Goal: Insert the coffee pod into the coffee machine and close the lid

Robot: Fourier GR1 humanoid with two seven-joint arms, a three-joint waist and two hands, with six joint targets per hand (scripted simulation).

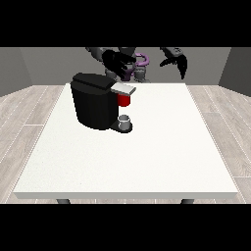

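Observation:
The black coffee machine (95, 105) stands on the white table (147, 157), left of the middle and towards the back. Its grey lid (123, 88) sticks out to the right at the top, lying nearly flat. A red thing at the machine (124, 100) shows just under that lid. A small grey thing (125, 121) stands on the machine's base plate. The hand at the view's left (116, 62) hovers above and behind the machine's top, fingers spread, holding nothing. The hand at the view's right (179, 61) hangs high over the table's back edge, fingers relaxed and pointing down.
The robot's torso (137, 66) shows behind the table's far edge. Wooden floor (29, 117) surrounds the table. The machine is the only tall thing on the table.

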